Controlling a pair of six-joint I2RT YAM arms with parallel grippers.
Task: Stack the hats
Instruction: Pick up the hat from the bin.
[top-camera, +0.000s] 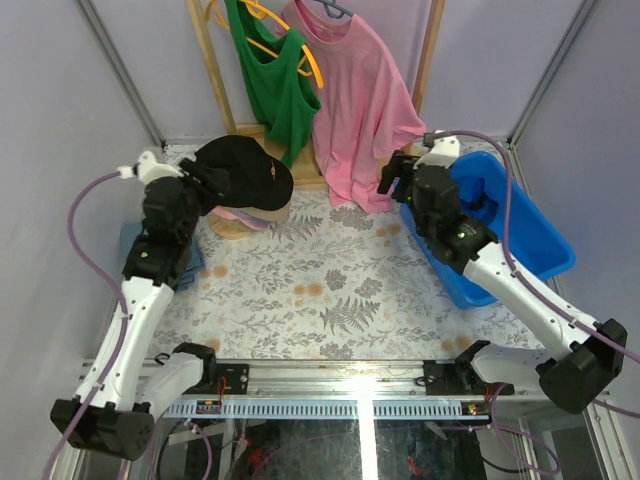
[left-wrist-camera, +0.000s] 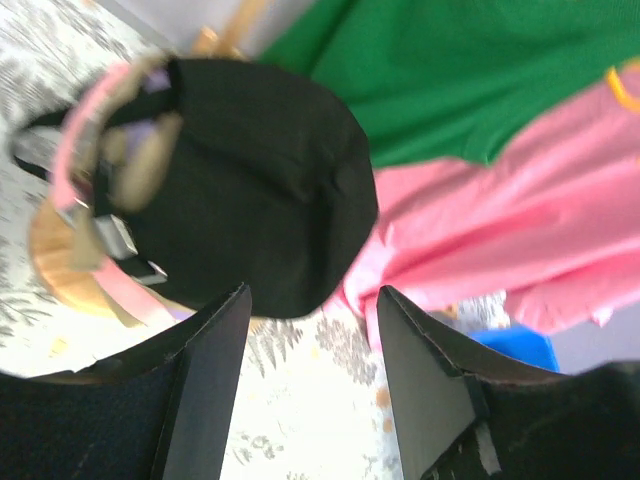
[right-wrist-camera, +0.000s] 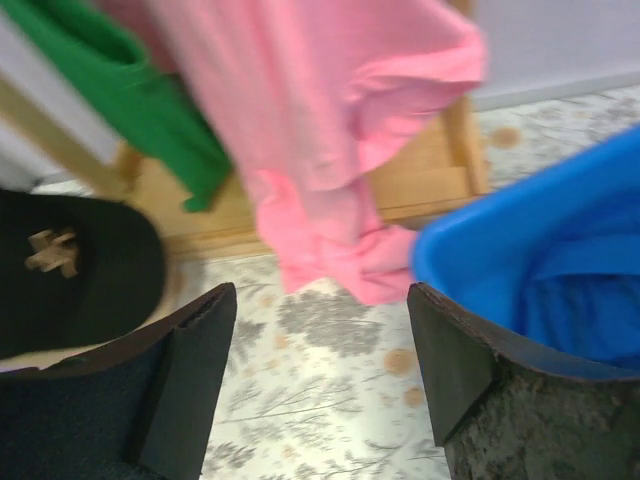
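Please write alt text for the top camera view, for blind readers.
A black cap tops a stack of hats far left on the table, the left gripper open beside it. The right gripper hangs open by a blue bin.

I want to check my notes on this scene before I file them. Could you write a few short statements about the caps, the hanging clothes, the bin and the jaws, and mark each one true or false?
1. The black cap lies on top of the other caps on the wooden stand. True.
2. The jaws of the right gripper are closed on the pink T-shirt. False: they stand open with nothing between them.
3. In the top view, the green tank top hangs to the left of the pink T-shirt. True.
4. The blue bin stands on the left arm's side of the table. False: it stands on the right arm's side.
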